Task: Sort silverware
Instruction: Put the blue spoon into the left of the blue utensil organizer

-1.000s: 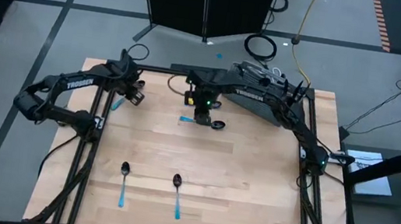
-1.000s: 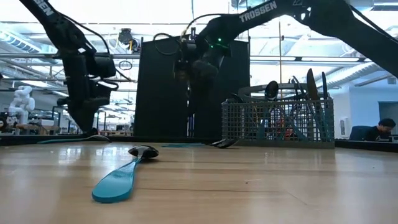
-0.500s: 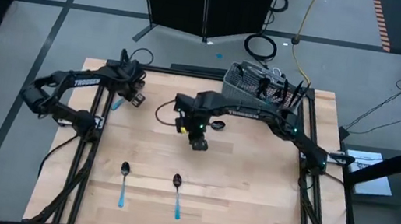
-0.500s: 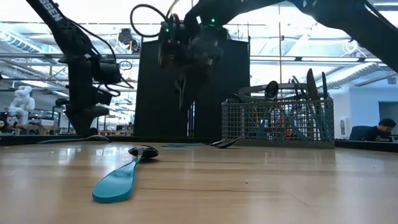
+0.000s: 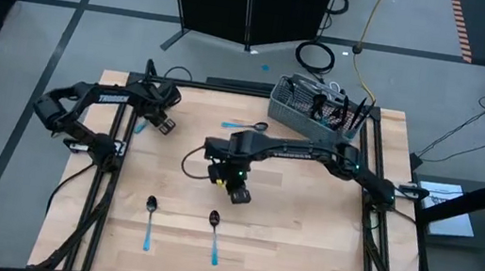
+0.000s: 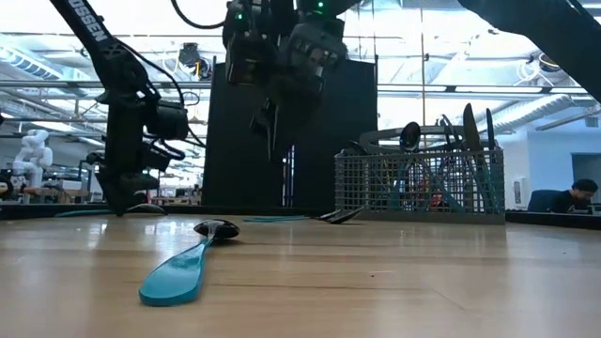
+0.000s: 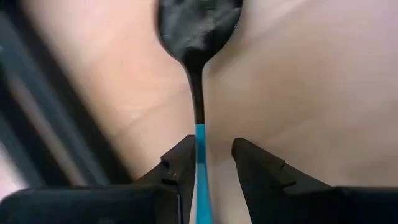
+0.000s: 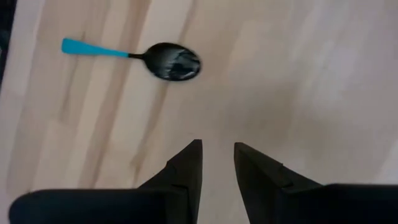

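Observation:
The silverware has dark heads and light-blue handles. One spoon (image 7: 199,37) lies on the table near its left edge, its handle (image 5: 141,126) showing from above. My left gripper (image 7: 214,146) (image 5: 160,125) is open, its fingers on either side of that handle, pointing down. My right gripper (image 8: 217,149) (image 5: 237,190) is open and hangs above the bare middle of the table (image 6: 270,122), holding nothing. Ahead of it a spoon (image 8: 163,60) lies flat. Two spoons (image 5: 149,220) (image 5: 213,236) lie near the near edge, and another (image 5: 246,126) lies farther back. My left gripper comes from above with the spoon's blue handle (image 7: 200,140) in the gap between its fingers, the fingers lying along the handle. The handle runs right beside one finger (image 7: 180,155); I cannot tell whether it touches. The spoon lies flat on the table.
A grey wire-mesh basket (image 5: 309,102) (image 6: 418,183) with upright utensils stands at the far right corner. In the low view, a spoon (image 6: 183,268) lies in the foreground. Black frame rails (image 5: 113,174) run along the table's left and right sides. A person sits far behind the table (image 6: 573,197).
My right gripper has swung from the far part of the table, beside the basket, toward the near edge and now hangs over the middle, turned about on the way. My left arm has shifted slightly. The spoons on the table have stayed in place.

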Controlling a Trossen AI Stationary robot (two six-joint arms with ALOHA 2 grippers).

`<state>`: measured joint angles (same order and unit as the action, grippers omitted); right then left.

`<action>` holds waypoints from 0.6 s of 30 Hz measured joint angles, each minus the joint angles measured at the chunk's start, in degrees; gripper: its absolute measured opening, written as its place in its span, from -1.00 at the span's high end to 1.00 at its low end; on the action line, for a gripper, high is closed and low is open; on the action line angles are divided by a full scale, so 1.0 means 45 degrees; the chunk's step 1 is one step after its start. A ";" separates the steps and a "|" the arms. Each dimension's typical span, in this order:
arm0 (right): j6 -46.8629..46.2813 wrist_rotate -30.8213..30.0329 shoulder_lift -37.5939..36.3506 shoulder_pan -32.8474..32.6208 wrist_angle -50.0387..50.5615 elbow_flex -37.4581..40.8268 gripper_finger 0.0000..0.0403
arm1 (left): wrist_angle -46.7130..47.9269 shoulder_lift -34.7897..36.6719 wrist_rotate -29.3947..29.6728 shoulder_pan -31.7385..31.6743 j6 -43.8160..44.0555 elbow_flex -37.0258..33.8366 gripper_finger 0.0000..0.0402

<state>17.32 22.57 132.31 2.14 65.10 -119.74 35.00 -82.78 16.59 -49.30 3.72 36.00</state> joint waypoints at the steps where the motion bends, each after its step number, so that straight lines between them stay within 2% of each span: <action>1: -0.0073 0.0000 0.0000 -0.0118 0.0077 0.0000 0.57 | -0.0002 0.0008 -0.0516 0.0000 -0.0023 0.0034 0.45; 3: -0.0283 -0.0002 0.0000 -0.0361 0.0226 0.0000 0.57 | 0.0020 0.0013 -0.1083 -0.0048 -0.0038 0.0070 0.45; 9: -0.0924 -0.0039 0.0000 -0.1246 0.0289 0.0000 0.57 | 0.0083 0.0022 -0.1542 -0.0096 -0.0334 0.0085 0.47; 12: -0.1039 -0.0039 0.0000 -0.1674 0.0310 0.0000 0.57 | 0.0089 0.0018 -0.1699 -0.0087 -0.0267 0.0085 0.61; 16: -0.1009 -0.0039 0.0005 -0.2027 0.0339 0.0000 0.57 | 0.0097 0.0020 -0.1846 -0.0068 -0.0262 0.0080 0.92; 18: -0.0607 0.0005 0.0005 -0.2086 0.0463 0.0000 0.57 | 0.0108 0.0141 -0.1860 -0.0063 -0.0278 0.0063 0.95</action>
<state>14.59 22.59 132.33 -7.25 67.18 -119.74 35.49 -82.14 8.22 -49.58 2.47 36.28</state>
